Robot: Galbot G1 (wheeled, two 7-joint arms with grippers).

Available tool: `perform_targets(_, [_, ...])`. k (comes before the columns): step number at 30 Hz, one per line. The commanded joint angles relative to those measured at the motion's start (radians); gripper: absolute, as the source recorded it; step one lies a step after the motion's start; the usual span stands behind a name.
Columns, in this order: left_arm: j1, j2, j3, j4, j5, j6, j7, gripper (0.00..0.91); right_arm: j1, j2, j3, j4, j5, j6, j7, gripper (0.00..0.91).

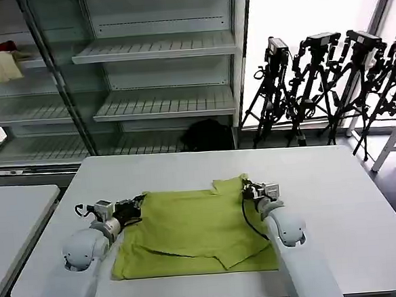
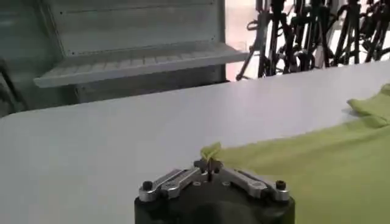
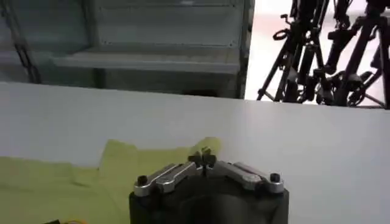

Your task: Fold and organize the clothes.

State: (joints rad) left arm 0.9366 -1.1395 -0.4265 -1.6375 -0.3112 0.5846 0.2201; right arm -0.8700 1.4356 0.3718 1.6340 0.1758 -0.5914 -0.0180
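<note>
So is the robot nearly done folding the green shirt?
Not yet. The lime-green T-shirt lies on the white table, already doubled over in part, with a flap turned in near its front edge. Right now the left gripper and the right gripper each pinch a far corner of the cloth, fingers shut. It still needs more folds to become a small neat bundle.

A lime-green short-sleeved cotton T-shirt [image 1: 193, 230] is seen spread, partly folded, on a white rectangular surface [image 1: 322, 180], near its front edge, with shelving behind.
</note>
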Motion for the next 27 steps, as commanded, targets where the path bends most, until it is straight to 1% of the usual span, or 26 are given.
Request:
perform_targets(1, [0.021,0.011,-0.021,-0.086,-0.086,-0.005,-0.033,0.0,-0.042,-0.015,0.0,0.114,0.045,0.001,0.013,0.0])
perform_targets(7, [0.09,0.016,-0.048,-0.164,-0.094,-0.006,-0.022,0.0,-0.144,-0.031,0.005,0.206,0.047,0.001,0.012,0.0])
perform_targets(10, [0.153,0.011,-0.07,-0.208,-0.094,-0.007,-0.001,0.0,-0.226,-0.027,0.014,0.259,0.047,0.002,0.008,0.0])
perform_targets(16, [0.276,0.014,-0.125,-0.274,-0.112,-0.012,0.048,0.0,-0.337,-0.034,0.03,0.368,0.052,0.004,0.003,0.0])
perform_targets(18, [0.322,0.018,-0.14,-0.288,-0.111,-0.029,0.067,0.0,-0.371,-0.04,0.036,0.399,0.052,0.005,0.0,0.0])
perform_targets(27, [0.42,0.032,-0.192,-0.334,-0.102,-0.046,0.101,0.0,-0.516,-0.046,0.054,0.494,0.048,0.007,-0.011,0.0])
